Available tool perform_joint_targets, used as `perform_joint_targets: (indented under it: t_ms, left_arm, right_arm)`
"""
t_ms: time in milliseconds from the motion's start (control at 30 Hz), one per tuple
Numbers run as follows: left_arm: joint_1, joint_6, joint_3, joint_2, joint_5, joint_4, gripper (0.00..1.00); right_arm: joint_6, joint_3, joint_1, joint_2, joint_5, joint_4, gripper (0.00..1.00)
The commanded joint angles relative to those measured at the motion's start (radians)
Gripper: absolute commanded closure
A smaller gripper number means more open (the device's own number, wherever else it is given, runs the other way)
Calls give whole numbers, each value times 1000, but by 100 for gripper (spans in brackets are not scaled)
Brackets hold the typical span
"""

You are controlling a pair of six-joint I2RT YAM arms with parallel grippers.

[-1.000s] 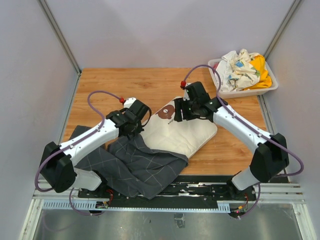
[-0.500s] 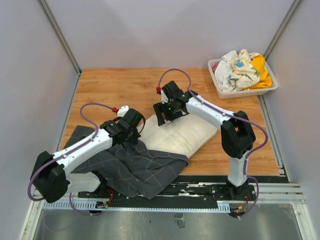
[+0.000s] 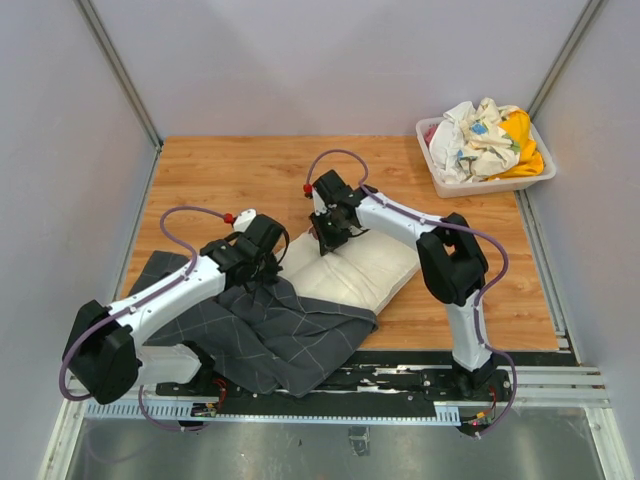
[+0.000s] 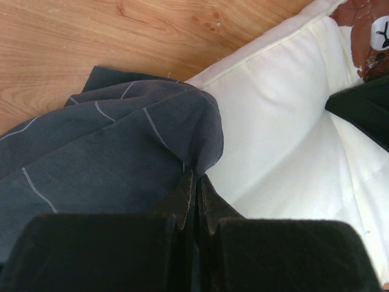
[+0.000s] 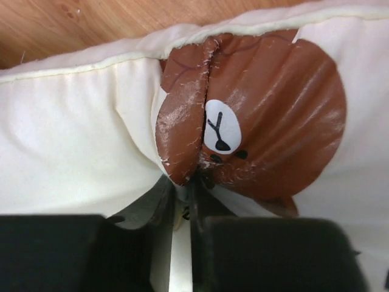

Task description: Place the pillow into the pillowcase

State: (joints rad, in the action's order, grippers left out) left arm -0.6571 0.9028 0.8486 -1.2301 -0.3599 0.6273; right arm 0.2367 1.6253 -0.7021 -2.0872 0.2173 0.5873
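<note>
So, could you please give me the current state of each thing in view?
pillowcase: crumpled, one edge pinched
pillow: lying flat, outside the pillowcase
left end effector: shut on the pillowcase
right end effector: shut on the pillow's bear print
bin: heaped with cloths

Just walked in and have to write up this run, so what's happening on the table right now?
The left pincer is shut on an edge of the dark checked pillowcase. The right pincer pinches the cream pillow at its brown bear print. The pillow lies on the wooden table, beside the case's held edge, not yet inside.
</note>
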Motion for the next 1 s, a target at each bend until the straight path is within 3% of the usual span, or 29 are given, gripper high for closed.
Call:
perform_joint_targets:
  t_ms: [0, 133, 233, 400, 567, 767, 967]
  left_arm:
    - [22, -19, 7, -24, 13, -32, 100]
    - [37, -40, 31, -49, 30, -45, 100]
    - [63, -74, 78, -77, 53, -56, 100]
    - [101, -150, 246, -174, 87, -67, 100]
    - [128, -205, 435, -305, 170, -82, 100]
    - [129, -249, 709, -475, 302, -78, 100]
    - [129, -294, 980, -629, 408, -22, 100]
  right_arm:
    - [13, -99, -33, -148, -21, 43, 98]
    - [28, -156, -29, -87, -26, 17, 99]
    - [81, -250, 1, 68, -14, -43, 99]
    - [174, -351, 77, 350, -6, -86, 99]
    - [220, -318, 105, 522, -92, -64, 99]
    - [286, -270, 130, 600, -125, -109, 99]
    - [328, -202, 139, 562, -133, -177, 100]
